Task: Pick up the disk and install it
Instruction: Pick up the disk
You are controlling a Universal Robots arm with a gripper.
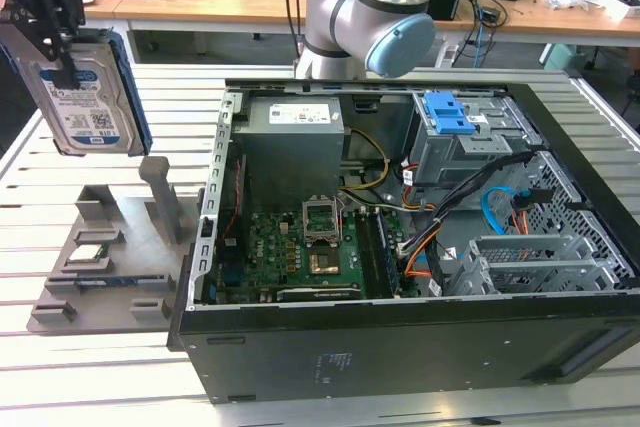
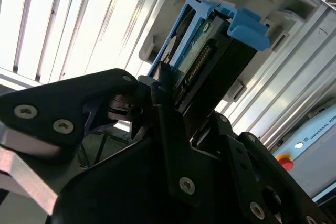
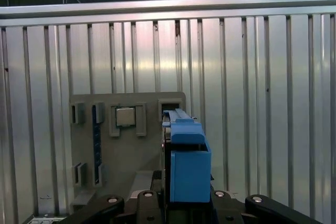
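In the exterior view's upper left the black gripper [image 1: 62,57] clamps the flat silver blue-railed disk [image 1: 90,107], hanging above the grey plastic holder [image 1: 110,247], so pickup looks done while installing in the open black computer case [image 1: 400,347] remains.

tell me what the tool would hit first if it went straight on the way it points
The tool, shut on the disk, points down. Going straight on, the disk's lower end would likely meet the gray parts holder first, near the slot beside the square chip, though depth is unclear.
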